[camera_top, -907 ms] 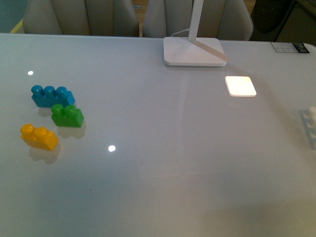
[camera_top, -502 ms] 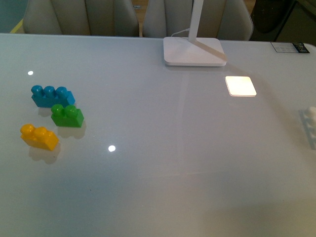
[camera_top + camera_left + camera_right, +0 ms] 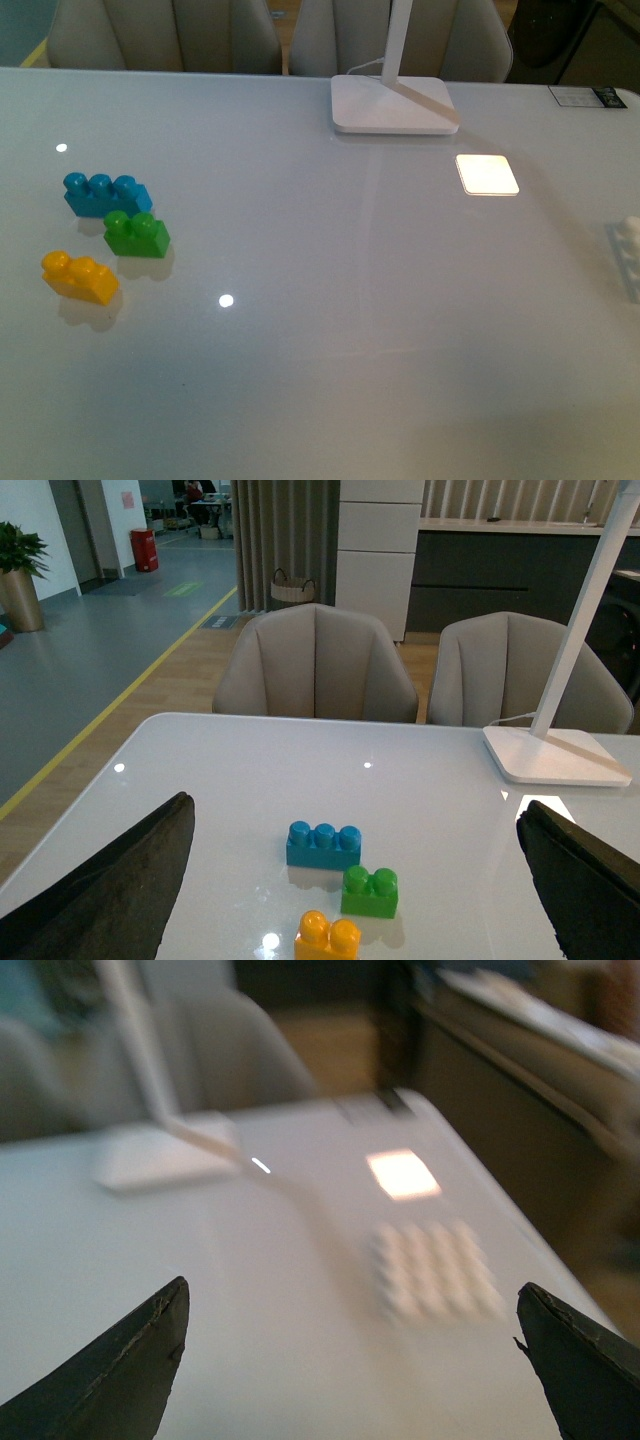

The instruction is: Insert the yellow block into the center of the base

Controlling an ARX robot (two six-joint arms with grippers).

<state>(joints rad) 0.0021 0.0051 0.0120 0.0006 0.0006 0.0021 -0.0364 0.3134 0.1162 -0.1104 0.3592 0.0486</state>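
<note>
Nothing has moved: small yellow plastic brick (image 3: 79, 277) lies untouched, flat white studded plate (image 3: 630, 265) well apart; left gripper (image 3: 355, 800), right gripper (image 3: 350, 1284) both spread wide.

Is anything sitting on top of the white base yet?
Nothing shows on the base: only its own studs, though the right wrist view is blurred. The front view cuts most of it off. The yellow block lies far off to the left.

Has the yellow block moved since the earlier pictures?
No. The yellow block lies in the same place, at the same distance from the green brick.
</note>
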